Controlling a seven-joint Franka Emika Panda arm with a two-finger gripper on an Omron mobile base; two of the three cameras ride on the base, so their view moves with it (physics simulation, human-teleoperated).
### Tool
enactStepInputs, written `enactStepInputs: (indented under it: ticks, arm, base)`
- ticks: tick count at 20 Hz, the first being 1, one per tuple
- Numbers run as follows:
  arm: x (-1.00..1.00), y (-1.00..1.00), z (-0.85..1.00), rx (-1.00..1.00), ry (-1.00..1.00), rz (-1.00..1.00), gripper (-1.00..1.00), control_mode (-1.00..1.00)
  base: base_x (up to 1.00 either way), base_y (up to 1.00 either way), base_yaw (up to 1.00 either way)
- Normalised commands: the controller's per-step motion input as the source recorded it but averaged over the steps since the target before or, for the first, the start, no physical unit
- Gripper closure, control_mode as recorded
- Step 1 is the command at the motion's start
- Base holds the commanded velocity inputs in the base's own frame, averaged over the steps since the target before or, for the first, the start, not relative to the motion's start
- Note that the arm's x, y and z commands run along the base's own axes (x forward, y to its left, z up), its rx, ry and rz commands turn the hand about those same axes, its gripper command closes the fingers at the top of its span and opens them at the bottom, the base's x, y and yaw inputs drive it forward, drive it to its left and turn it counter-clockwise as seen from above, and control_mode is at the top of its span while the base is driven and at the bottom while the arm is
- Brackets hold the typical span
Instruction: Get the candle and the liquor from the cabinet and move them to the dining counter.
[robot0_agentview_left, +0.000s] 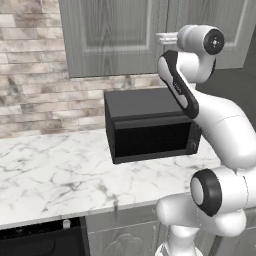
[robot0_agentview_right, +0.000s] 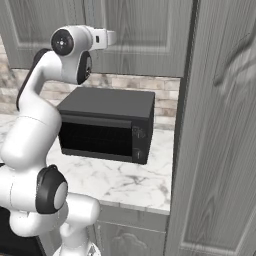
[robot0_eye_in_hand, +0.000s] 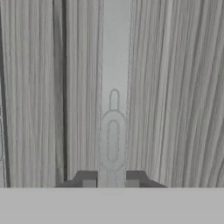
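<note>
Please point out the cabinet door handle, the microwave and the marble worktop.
cabinet door handle (robot0_eye_in_hand: 113, 87), hand view: on its pale bar.
microwave (robot0_agentview_left: 150, 137), left base view: on its dark front door.
marble worktop (robot0_agentview_left: 50, 175), left base view: on a bare part of its top.

White arm is rising from the base, folding at a dark-jointed elbow low down, then climbing up and bending forward at the wrist near the top. In the left base view it is running from 5 o'clock up toward 1 o'clock; in the right base view from 7 o'clock up toward 11 o'clock. The gripper (robot0_eye_in_hand: 110, 183) is pointing straight ahead, level. Its jaws are standing closed on a slim pale bar, dark fingertips (robot0_eye_in_hand: 89, 180) pressing in on either side.
</note>
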Motion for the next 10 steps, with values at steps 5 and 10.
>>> enactStepInputs:
  ticks: [5,10]
  arm:
    - [-0.45,-0.05,-0.06,0.0,-0.01,0.0,1.0,-1.0]
    - [-0.82,-0.3,0.0,0.0,-0.06,0.0,1.0,-1.0]
  base:
    - [0.0,0.0,0.0]
    - [0.0,0.0,0.0]
